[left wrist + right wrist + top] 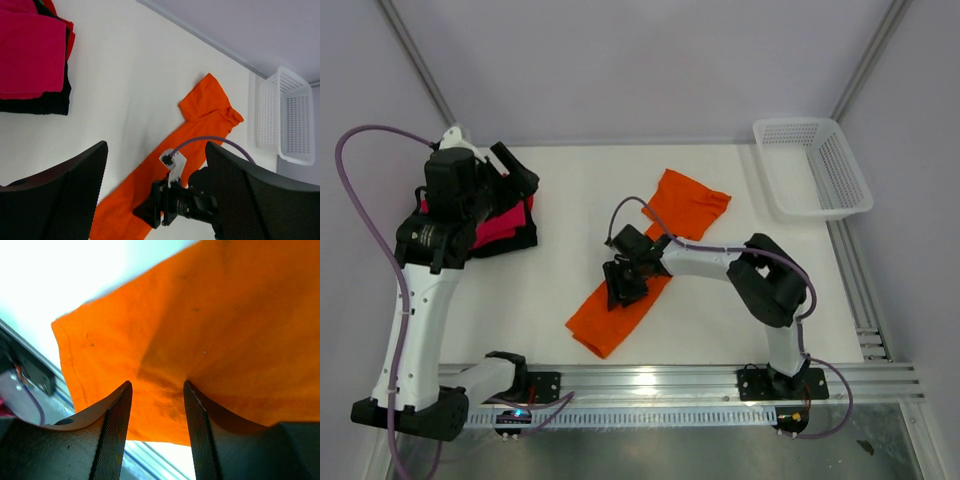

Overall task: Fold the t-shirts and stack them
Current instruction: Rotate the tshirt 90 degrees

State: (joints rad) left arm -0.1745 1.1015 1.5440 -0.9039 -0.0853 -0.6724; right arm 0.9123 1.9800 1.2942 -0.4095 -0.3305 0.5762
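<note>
Orange shirt [692, 203] is lying in a long soft strip, with the right gripper [157, 387] sitting half-spread on it. Left gripper [156, 146] is hovering spread wide by the folded pink shirt [29, 55], which is lying on the black shirt [42, 103].

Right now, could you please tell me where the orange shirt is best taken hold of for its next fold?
Probably the near short edge of the orange shirt, pinched from above. The shirt lies flat as a long narrow strip, so that free end can lift and fold toward the sleeve end. The right hand is open over its middle.
</note>
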